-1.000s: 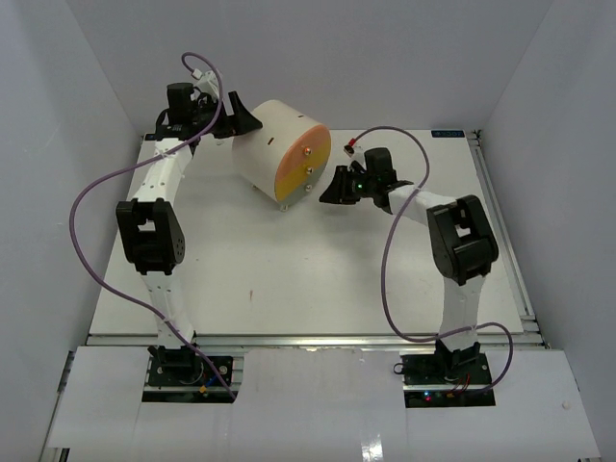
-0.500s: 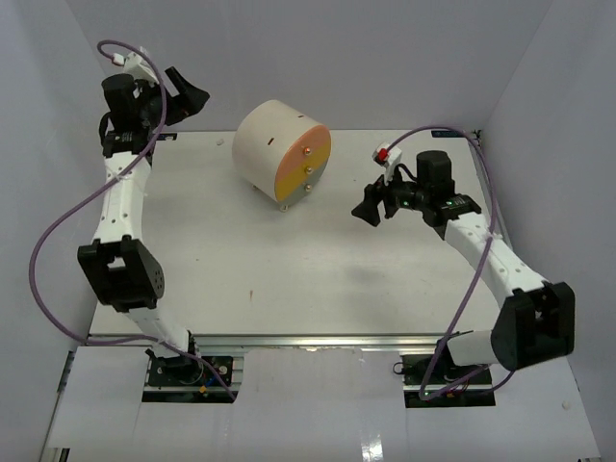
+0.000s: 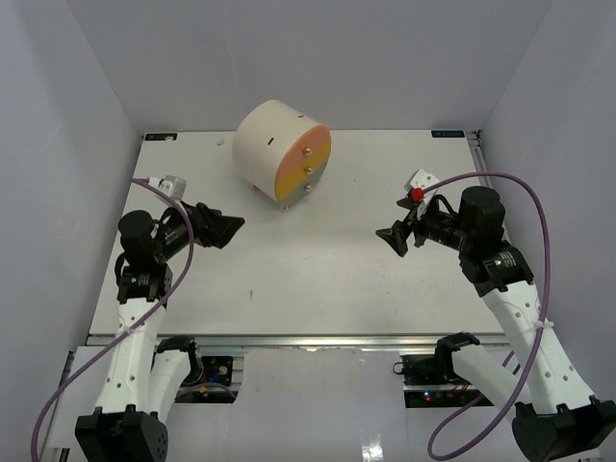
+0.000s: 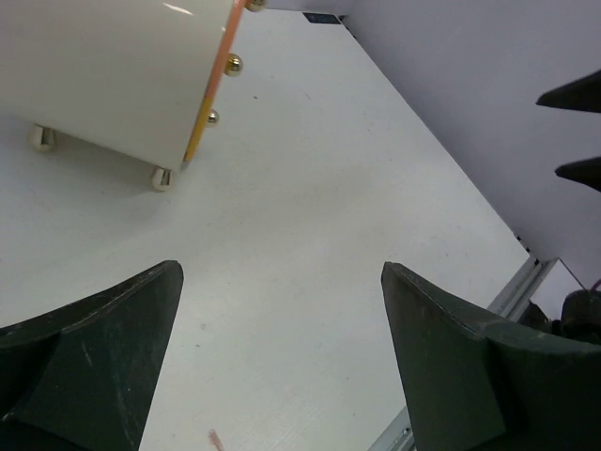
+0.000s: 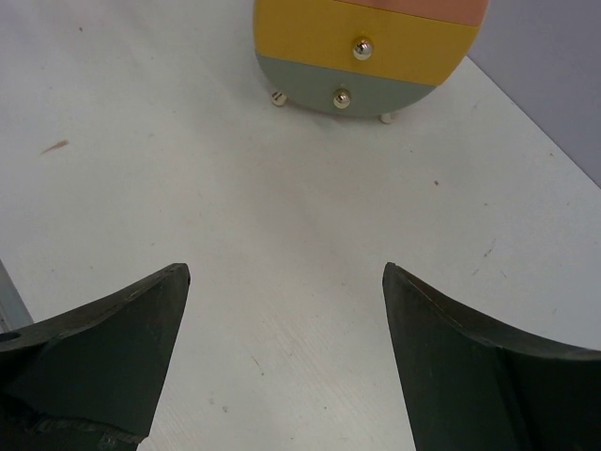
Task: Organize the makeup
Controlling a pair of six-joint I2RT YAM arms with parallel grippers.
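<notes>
Showing both claws spread wide, with nothing held in either. The left gripper (image 3: 233, 227), jaws fully apart, hangs above the left part of the white table (image 3: 318, 279) and points rightward. From its wrist camera, only bare tabletop lies between its two dark fingers (image 4: 103, 357). The right gripper (image 3: 389, 239), jaws likewise parted, hangs above the right part of the table and points leftward, so the two claws face each other, well apart. Bare tabletop again fills the gap between its fingers (image 5: 470, 366). Beyond both, near the far edge of the table, a cream cylindrical drawer unit (image 3: 269, 140) rests with its curved wall on small gold feet (image 4: 161, 178), its round front turned toward the near right. That front is banded pink at the top, orange-yellow in the middle and grey-green at the bottom, and the two lower bands each carry a gold knob (image 5: 362, 47). A purple cable (image 3: 539, 217) loops along each arm. Where the makeup lies cannot be told from any of the three views.
</notes>
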